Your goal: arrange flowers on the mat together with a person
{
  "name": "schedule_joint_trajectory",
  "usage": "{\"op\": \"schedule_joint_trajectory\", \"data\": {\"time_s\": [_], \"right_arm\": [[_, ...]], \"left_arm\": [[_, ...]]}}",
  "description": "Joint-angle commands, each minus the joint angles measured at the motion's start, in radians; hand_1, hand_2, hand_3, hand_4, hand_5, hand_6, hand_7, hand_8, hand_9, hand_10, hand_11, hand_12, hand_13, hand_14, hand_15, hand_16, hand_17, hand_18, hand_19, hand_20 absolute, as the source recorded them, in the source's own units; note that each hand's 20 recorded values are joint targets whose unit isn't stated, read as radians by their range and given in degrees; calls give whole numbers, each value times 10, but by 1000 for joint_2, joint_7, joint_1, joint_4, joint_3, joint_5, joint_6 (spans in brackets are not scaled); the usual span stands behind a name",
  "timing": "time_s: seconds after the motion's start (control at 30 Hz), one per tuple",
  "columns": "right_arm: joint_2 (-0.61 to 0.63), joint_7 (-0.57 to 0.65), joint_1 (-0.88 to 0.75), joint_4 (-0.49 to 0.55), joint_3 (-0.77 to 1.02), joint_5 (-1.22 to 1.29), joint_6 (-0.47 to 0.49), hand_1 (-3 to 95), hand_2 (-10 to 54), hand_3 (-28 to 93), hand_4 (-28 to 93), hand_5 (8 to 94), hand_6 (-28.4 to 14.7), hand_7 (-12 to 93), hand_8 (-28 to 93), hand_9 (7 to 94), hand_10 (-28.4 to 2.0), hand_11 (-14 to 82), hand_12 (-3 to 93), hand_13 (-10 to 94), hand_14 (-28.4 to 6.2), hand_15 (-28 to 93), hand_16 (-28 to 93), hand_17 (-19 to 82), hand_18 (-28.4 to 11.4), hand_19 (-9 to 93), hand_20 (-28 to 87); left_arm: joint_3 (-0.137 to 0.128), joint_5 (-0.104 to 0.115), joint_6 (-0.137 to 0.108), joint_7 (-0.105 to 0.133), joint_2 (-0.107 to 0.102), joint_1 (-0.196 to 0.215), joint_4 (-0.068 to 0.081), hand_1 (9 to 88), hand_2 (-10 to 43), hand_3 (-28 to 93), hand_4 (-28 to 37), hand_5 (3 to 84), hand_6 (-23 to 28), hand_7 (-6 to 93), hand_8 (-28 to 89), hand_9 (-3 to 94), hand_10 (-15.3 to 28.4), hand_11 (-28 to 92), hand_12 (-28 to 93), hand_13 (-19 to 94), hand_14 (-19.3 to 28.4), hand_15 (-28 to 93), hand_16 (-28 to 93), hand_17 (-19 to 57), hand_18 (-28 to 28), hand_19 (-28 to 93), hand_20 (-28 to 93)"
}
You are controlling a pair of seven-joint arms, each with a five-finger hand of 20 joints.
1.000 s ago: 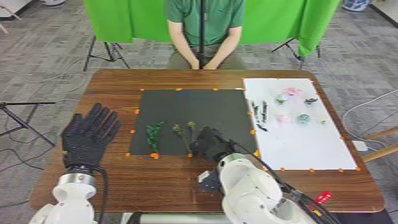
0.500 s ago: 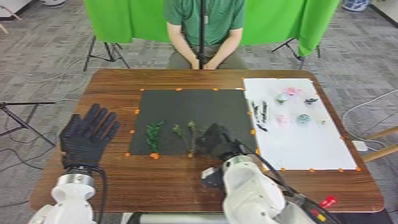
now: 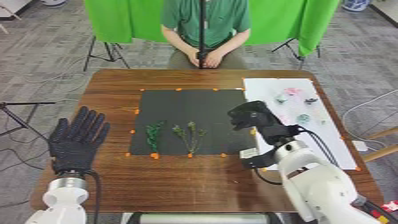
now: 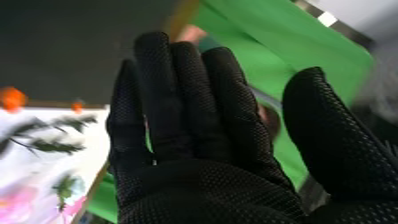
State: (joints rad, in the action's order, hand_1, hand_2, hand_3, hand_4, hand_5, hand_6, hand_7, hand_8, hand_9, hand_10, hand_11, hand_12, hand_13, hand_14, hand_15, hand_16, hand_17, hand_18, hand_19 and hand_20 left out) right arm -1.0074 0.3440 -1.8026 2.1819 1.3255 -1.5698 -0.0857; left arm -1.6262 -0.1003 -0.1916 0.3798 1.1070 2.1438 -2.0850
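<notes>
In the head view, my right hand [image 3: 254, 116] is over the right edge of the black mat [image 3: 182, 107], beside the white sheet [image 3: 315, 145]. In the right wrist view, my right hand [image 4: 200, 130] has straight fingers and holds nothing. My left hand [image 3: 78, 142] is held flat and open above the table's left side. Green sprigs lie on the mat's lower half: a leafy one [image 3: 153, 137] at left, a budded one [image 3: 192, 137] farther right. Pink flowers [image 3: 292, 91], a pale green bloom [image 3: 304, 118] and dark sprigs [image 4: 55, 146] are on the white sheet.
Orange tape pieces [image 3: 155, 156] mark the edges of mat and sheet. Across the brown table [image 3: 195, 187] a person sits with both hands [image 3: 206, 59] together, off the mat. A red object [image 3: 391, 205] is at the lower right, by my right arm.
My right hand has moved up and to the right, from the mat's lower right to its right edge. My left hand has shifted slightly left and down. The budded sprigs now show more fully.
</notes>
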Motion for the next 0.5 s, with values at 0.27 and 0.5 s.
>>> {"op": "schedule_joint_trajectory", "data": {"time_s": [0.27, 0.5], "right_arm": [[27, -234, -299, -20, 559, 491, 41, 198, 95, 807, -235, 485, -42, 169, -114, 473, -142, 81, 162, 382, -168, 119, 245, 95, -202, 365, 135], [-7, -266, -365, -5, 601, 515, 32, 180, 92, 808, -236, 471, -40, 156, -110, 463, -139, 64, 160, 368, -168, 105, 249, 92, -202, 341, 135]], "left_arm": [[-29, 6, 4, 12, 15, 52, -13, 279, 133, 760, -283, 495, 90, 147, -101, 424, 141, 207, 77, 317, 146, 286, -73, -65, 155, 390, 103], [-66, 0, -9, 42, 9, 75, -19, 279, 132, 760, -283, 496, 90, 146, -100, 423, 140, 208, 77, 317, 146, 285, -72, -65, 154, 390, 102]]}}
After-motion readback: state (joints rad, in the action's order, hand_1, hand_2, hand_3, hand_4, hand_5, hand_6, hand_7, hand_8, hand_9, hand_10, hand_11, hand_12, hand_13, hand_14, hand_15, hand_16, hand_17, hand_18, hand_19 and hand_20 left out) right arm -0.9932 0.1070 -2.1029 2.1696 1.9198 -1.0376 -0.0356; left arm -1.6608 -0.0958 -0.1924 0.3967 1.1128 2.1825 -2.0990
